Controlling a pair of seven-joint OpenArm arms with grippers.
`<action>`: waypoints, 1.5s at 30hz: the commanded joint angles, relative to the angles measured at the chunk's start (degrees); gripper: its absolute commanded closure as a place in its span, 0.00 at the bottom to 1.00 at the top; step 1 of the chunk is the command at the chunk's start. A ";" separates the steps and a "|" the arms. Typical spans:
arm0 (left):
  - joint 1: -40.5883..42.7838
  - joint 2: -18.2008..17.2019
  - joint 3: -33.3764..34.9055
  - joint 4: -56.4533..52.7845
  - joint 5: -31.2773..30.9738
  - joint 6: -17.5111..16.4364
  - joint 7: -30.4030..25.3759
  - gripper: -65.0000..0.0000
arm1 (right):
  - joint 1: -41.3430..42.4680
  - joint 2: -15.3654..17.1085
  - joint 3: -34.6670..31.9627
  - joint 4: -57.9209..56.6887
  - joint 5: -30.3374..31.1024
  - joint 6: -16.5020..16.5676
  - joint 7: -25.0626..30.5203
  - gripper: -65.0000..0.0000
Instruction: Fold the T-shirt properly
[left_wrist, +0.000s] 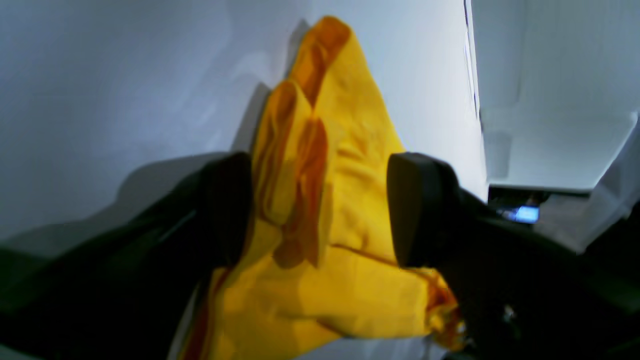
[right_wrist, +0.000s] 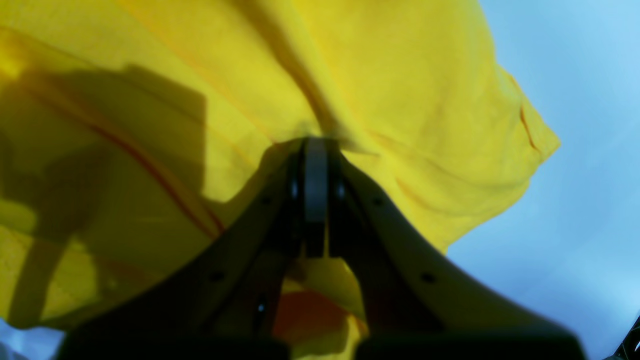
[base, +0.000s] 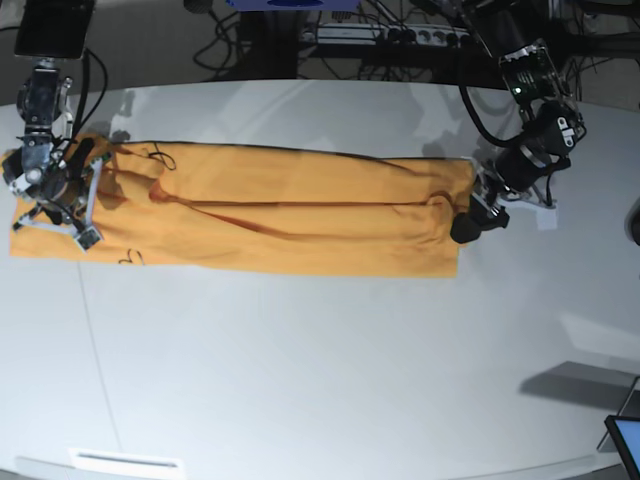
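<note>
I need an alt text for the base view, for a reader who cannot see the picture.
An orange-yellow T-shirt lies folded into a long, wrinkled strip across a pale table. The robot's left gripper, jaws open, is at the strip's right end; its right gripper, jaws shut, is over the left end.
</note>
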 joint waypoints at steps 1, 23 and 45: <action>-0.15 -0.23 -0.08 0.30 -0.34 1.75 1.31 0.37 | -0.28 0.37 0.23 0.12 0.40 1.00 -1.26 1.00; -3.22 -1.72 8.62 0.30 0.01 11.42 0.87 0.38 | 0.07 0.37 0.23 0.12 0.40 1.00 -1.35 1.00; -2.78 -3.39 9.24 0.03 0.01 11.77 0.96 1.00 | 0.16 0.37 0.32 0.12 0.40 1.00 -1.26 1.00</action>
